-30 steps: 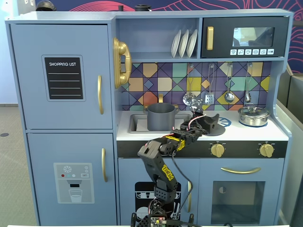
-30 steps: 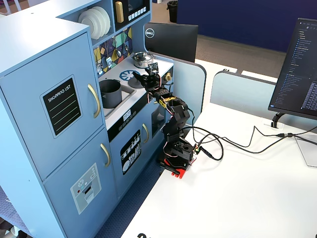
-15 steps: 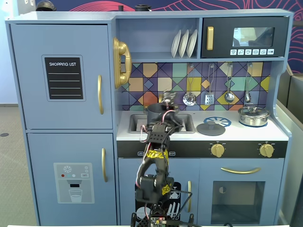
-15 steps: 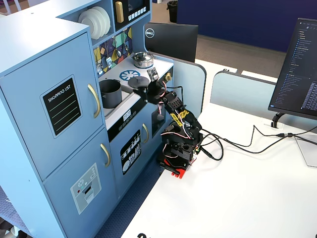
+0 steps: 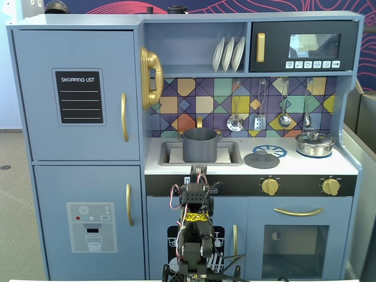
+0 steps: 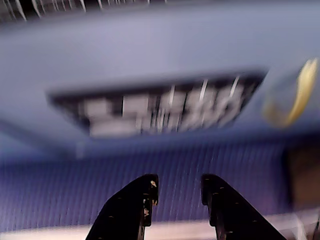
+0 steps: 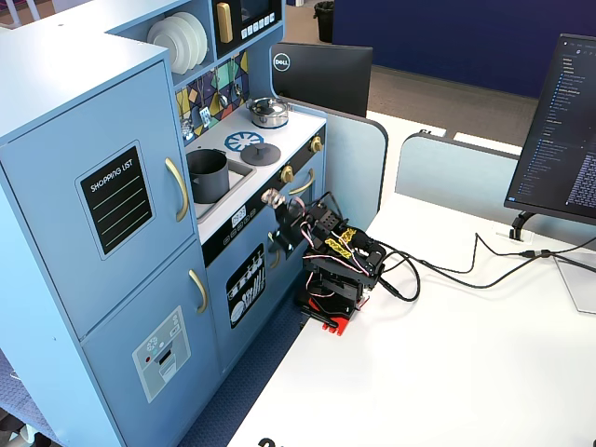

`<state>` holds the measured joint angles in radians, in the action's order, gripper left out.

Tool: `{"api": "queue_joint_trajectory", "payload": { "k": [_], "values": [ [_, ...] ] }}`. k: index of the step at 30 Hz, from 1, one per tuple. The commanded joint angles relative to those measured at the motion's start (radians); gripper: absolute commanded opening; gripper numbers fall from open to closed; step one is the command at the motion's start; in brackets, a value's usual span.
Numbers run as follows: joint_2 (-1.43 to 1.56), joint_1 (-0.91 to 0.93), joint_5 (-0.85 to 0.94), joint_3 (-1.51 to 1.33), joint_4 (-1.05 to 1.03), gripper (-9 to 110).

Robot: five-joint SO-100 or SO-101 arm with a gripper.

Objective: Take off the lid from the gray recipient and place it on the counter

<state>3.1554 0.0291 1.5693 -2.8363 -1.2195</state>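
Note:
The gray recipient [image 5: 200,145] stands uncovered in the recessed sink; it also shows in the other fixed view [image 7: 207,174]. The dark gray lid [image 5: 261,158] lies flat on the white counter [image 5: 305,167], partly over the printed burner, to the pot's right; it also shows in the other fixed view [image 7: 264,152]. My gripper [image 5: 195,175] is pulled back in front of the counter's front edge, below the sink, and touches nothing. It also shows in the other fixed view [image 7: 275,199]. In the blurred wrist view the gripper [image 6: 177,182] has its jaws apart with nothing between them.
A shiny silver pot [image 5: 315,144] with its own lid stands at the counter's right end. Utensils [image 5: 260,121] hang on the back wall above. The arm's base [image 7: 335,279] sits on a white table with cables [image 7: 447,270] and a monitor [image 7: 563,130] to the right.

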Motion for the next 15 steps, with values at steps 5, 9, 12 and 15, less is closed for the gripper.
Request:
{"api": "queue_joint_trajectory", "payload": {
  "k": [5,9,12,15],
  "values": [
    [-0.011,-0.035,-0.117,-0.166,-0.06,0],
    [0.023,-0.049,-0.094,-0.166,-0.184,0],
    [0.023,-0.043,-0.092,-0.166,-0.267,0],
    [0.023,-0.029,-0.069,-0.166,-0.308,0]
  ]
}}
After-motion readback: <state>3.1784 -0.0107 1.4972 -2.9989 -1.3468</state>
